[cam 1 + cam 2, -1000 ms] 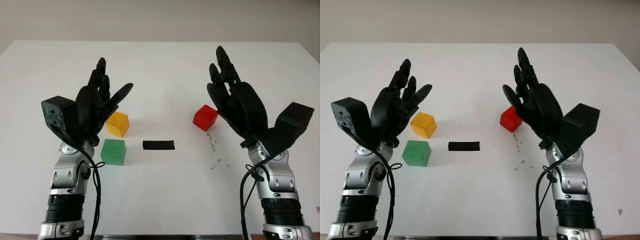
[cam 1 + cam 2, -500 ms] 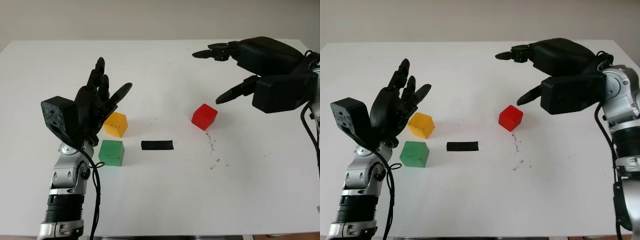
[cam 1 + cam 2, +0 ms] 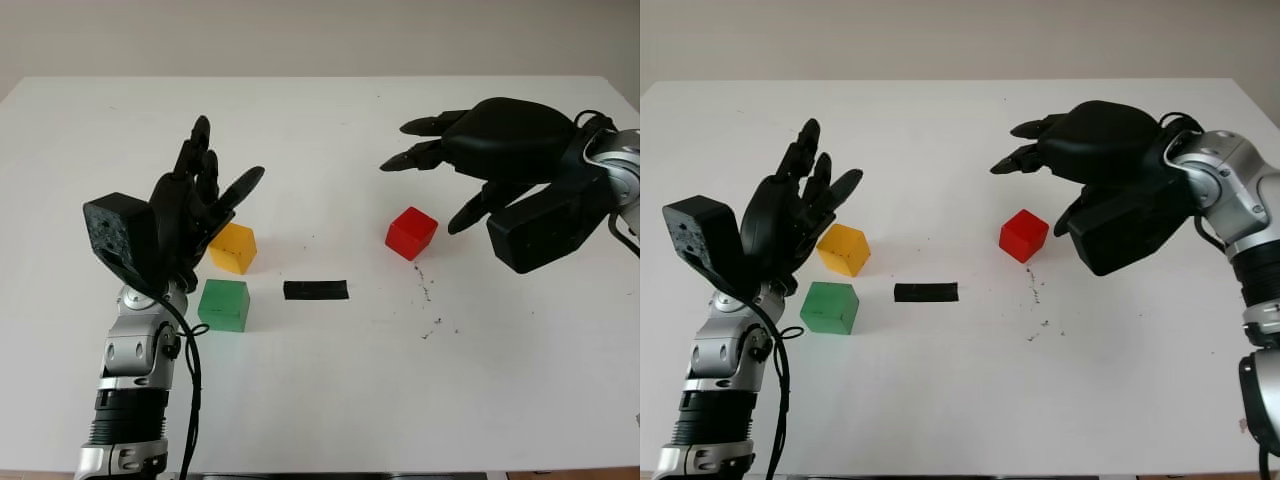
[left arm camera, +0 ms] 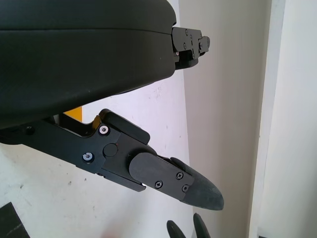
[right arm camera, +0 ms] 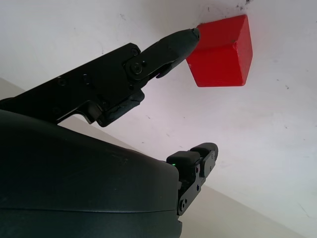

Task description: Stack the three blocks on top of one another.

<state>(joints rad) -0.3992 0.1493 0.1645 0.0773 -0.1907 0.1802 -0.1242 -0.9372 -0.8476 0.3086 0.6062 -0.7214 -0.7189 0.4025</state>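
Green block (image 3: 224, 305) sits nearest on the white table (image 3: 320, 400), black tape strip (image 3: 316, 290) just to its right, yellow block (image 3: 233, 248) just beyond it; nothing stacked yet. Left hand (image 3: 190, 210) is raised upright beside the yellow block, open, holding nothing. Red block (image 3: 411, 233) lies well apart to the right. Right hand (image 3: 480, 150) hovers above and beyond it, wide open, palm down, not touching. Judgement: lower squarely, bracket opposite faces, close evenly to avoid tipping it.
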